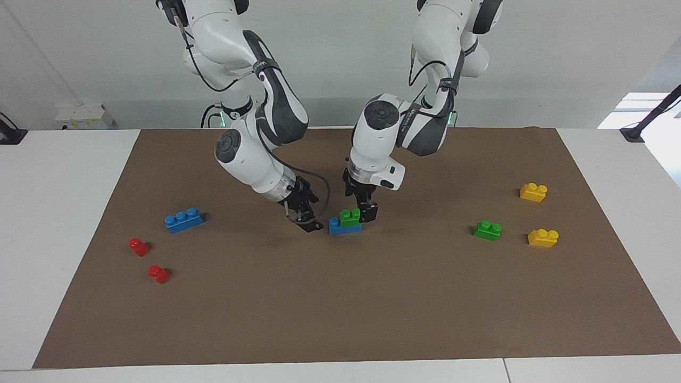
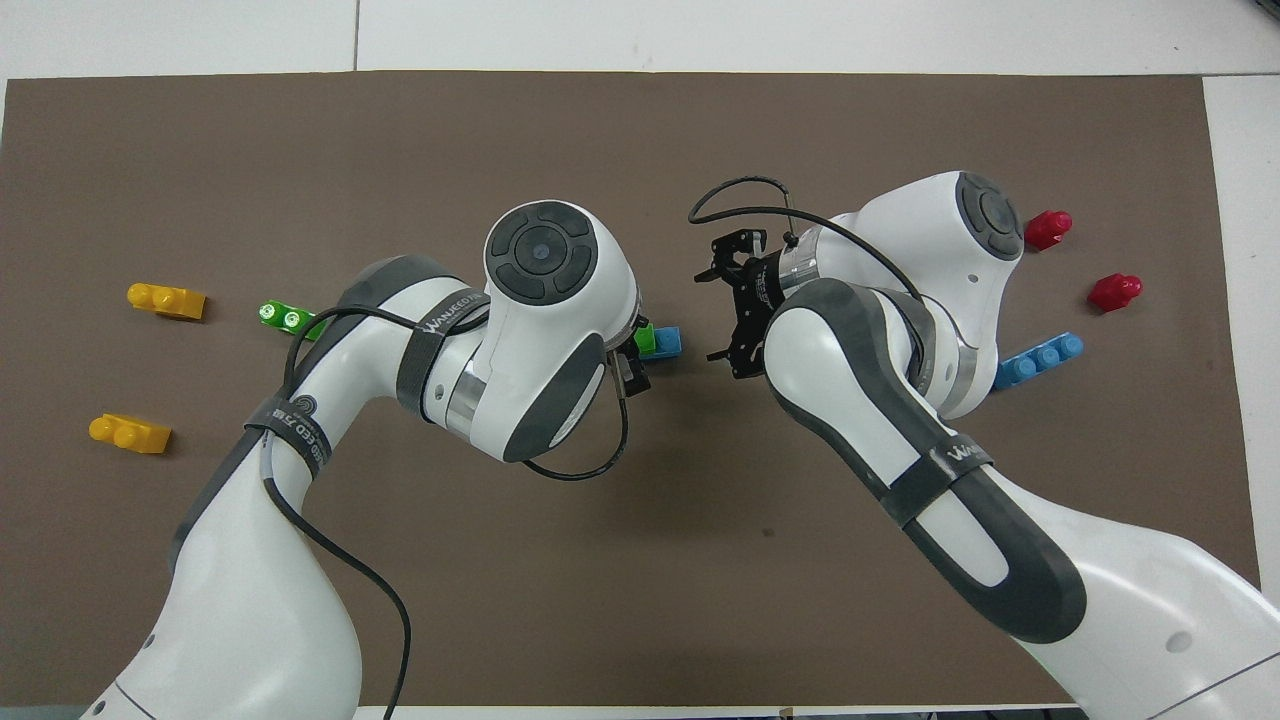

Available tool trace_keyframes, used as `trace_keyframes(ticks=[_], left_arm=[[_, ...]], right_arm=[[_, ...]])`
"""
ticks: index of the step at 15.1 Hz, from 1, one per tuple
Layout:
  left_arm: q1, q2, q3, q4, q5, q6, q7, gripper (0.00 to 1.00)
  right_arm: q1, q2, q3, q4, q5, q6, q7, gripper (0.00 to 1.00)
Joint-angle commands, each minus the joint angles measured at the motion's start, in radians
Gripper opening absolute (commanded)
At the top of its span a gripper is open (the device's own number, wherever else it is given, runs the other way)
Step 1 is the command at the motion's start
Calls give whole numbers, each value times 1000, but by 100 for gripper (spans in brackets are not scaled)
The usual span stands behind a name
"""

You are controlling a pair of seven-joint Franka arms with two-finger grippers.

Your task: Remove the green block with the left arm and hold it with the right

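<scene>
Green block [image 1: 350, 217] sits atop blue brick [image 1: 340, 227], mid-mat [image 1: 340, 308]. Left gripper [image 1: 367, 208] above block, grip state unclear. Right gripper [image 1: 308, 221] raised, off to blue brick's side, fingers spread, not touching. Second green brick [image 1: 488, 230] lies toward left arm's end.

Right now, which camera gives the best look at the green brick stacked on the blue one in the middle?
The facing view: the green block shows whole, studs up, on the blue brick, with the left gripper above it. In the overhead view the left arm covers most of the block, leaving only a green sliver.
</scene>
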Motion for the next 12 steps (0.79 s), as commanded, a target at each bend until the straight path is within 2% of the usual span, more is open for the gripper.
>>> trace_keyframes(ticks=[1,6,12], left_arm=[[-10,-9,16,-57,21,82,-25,100],[-19,-7,15,-124,47,150,-25,100],[-38,5,15,-138,62,173,-25,100]], right_arm=[[13,17,-1,-4,30,26,8,95],[50,28,-1,-39,72,107,30,95],[75,24,-1,-96,99,187,30,96]])
